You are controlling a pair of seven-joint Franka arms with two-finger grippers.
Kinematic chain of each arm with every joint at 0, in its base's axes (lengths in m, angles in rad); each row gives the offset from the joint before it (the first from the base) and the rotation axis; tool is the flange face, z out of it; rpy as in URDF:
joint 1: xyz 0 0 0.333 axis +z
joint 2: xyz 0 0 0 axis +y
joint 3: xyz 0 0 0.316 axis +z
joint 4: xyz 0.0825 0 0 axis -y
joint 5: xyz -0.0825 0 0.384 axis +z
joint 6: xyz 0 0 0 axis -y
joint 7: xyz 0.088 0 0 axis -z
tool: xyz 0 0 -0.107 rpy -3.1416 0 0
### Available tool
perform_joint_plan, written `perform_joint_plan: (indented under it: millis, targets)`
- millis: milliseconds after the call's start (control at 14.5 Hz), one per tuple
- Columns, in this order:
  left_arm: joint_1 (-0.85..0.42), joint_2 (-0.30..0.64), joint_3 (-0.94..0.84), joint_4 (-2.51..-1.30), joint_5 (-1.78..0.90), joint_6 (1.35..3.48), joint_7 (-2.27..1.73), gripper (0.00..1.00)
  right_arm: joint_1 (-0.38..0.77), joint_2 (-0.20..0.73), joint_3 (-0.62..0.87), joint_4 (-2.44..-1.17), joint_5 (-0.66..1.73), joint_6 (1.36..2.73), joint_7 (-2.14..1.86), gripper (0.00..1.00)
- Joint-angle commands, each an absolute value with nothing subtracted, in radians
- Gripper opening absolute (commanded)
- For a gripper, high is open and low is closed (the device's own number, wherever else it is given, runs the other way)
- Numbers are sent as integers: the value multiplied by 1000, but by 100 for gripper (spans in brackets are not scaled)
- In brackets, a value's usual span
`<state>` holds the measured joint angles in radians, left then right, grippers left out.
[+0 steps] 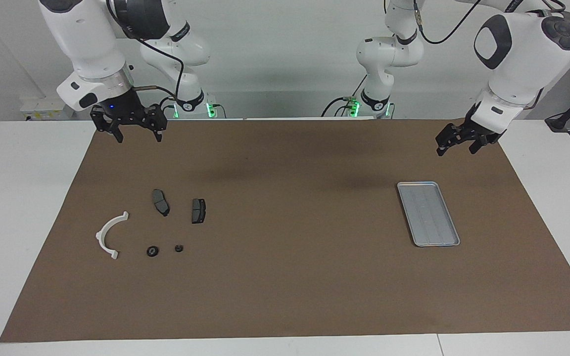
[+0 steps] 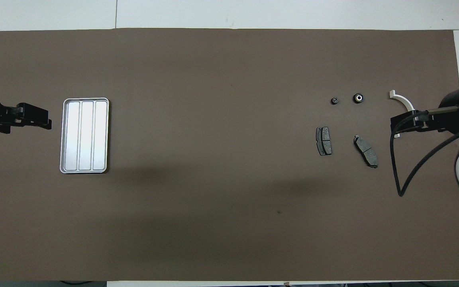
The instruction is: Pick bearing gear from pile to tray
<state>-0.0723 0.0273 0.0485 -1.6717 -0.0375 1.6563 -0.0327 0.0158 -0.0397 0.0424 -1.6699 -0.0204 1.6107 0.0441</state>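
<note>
Right gripper (image 1: 138, 135) is up in the air with its fingers spread, nothing in them, hanging over the mat (image 1: 285, 277) edge at the right arm's end of the table. The pile sits on the mat below it, farther from the robots: two brake pads (image 1: 161, 201) come first, side by side but not touching, then the white arc (image 1: 109, 234) off toward the table's end. Farthest out are two little black round bits, the bigger one (image 1: 152, 251) with a pale centre in the overhead view and the smaller one (image 1: 178, 248) just beside it. One of those is presumably the bearing gear, can't tell which.

Left gripper (image 1: 455, 145) hangs over the mat at the left arm's end, also spread and holding nothing. The tray (image 1: 416, 187) lies flat on the mat farther from the robots than that gripper, well apart from the pile, with nothing in it.
</note>
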Motion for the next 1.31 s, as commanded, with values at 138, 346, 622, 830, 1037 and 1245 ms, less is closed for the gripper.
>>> perform_joint_plan:
  millis: [138, 346, 622, 830, 1037, 1245]
  targets:
    - [-74, 0, 52, -1715, -41, 1692, -40, 100, -5, -58, 49, -1678, -8, 1621, 12, 100]
    - [-74, -2, 52, -1715, -41, 1694, -40, 100, -5, -57, 49, -1678, -8, 1623, 8, 100]
    - [-74, -9, 52, -1735, -41, 1697, -40, 100, -3, -58, 49, -1678, -8, 1623, 8, 100]
    - [-74, -14, 52, -1743, -41, 1706, -41, 100, 0, -58, 49, -1680, -6, 1624, 14, 100]
    - [-75, -12, 52, -1738, -40, 1706, -43, 100, 2, -58, 49, -1680, -6, 1624, 17, 100]
    - [-78, -12, 52, -1741, -40, 1706, -48, 100, -2, -58, 49, -1680, -6, 1626, 11, 100]
